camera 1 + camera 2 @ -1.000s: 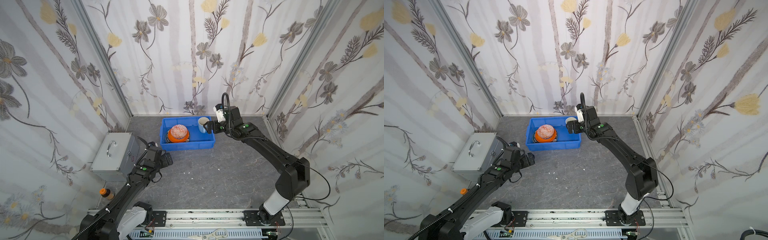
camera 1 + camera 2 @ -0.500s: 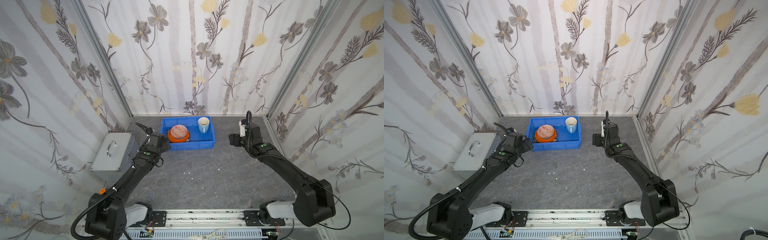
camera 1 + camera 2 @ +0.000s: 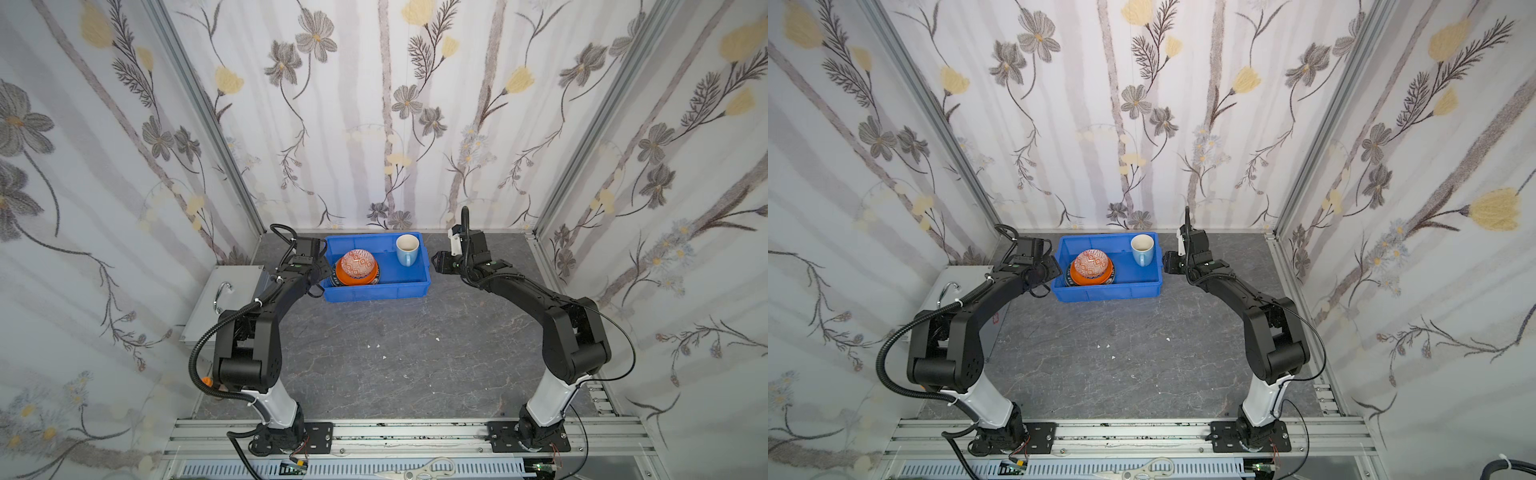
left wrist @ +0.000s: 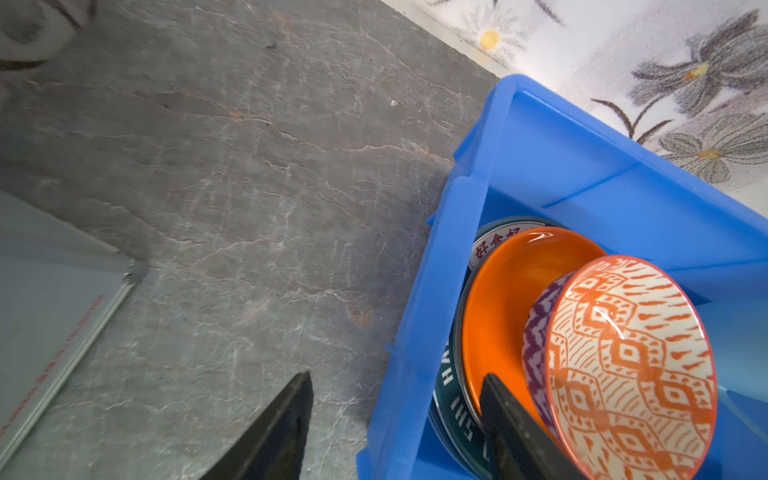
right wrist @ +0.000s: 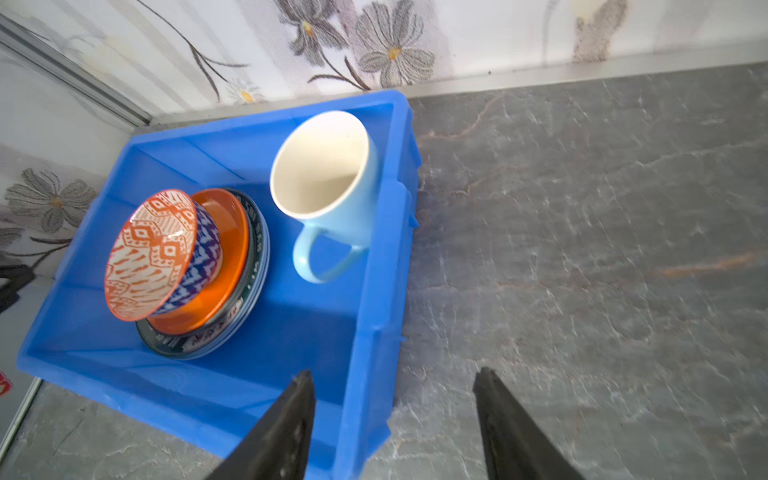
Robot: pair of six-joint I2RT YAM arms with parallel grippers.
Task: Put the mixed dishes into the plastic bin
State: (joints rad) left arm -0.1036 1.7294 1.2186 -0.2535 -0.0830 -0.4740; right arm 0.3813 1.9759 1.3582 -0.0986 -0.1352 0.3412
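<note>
Grey stone-look surface (image 3: pixel 374 353). Patterned bowl (image 3: pixel 358 262) on plate stack (image 3: pixel 347 277) and light-blue mug (image 3: pixel 405 249) sit inside blue plastic bin (image 3: pixel 376 293). Left fingers (image 4: pixel 278 432) and right fingers (image 5: pixel 286 428) are released, straddling opposite bin walls. Risk: an uneven squeeze could tip the mug.

Floral wallpapered walls (image 3: pixel 374 104), grey marbled floor (image 3: pixel 395 353)

The lower plates (image 5: pixel 195 343) in the bin (image 5: pixel 390 266) are covered by the orange plate (image 5: pixel 230 232) and the bowl (image 5: pixel 149 253); only lettered rim arcs are exposed, and their number cannot be determined. At the left, the grey case (image 3: pixel 241 276) is partly covered by the left arm (image 3: pixel 270 303). The bottle (image 3: pixel 205 380) is concealed except for its orange cap. The fingers of the left gripper (image 4: pixel 397 376) and the right gripper (image 5: pixel 395 370) are cropped by the wrist-view edges.
</note>
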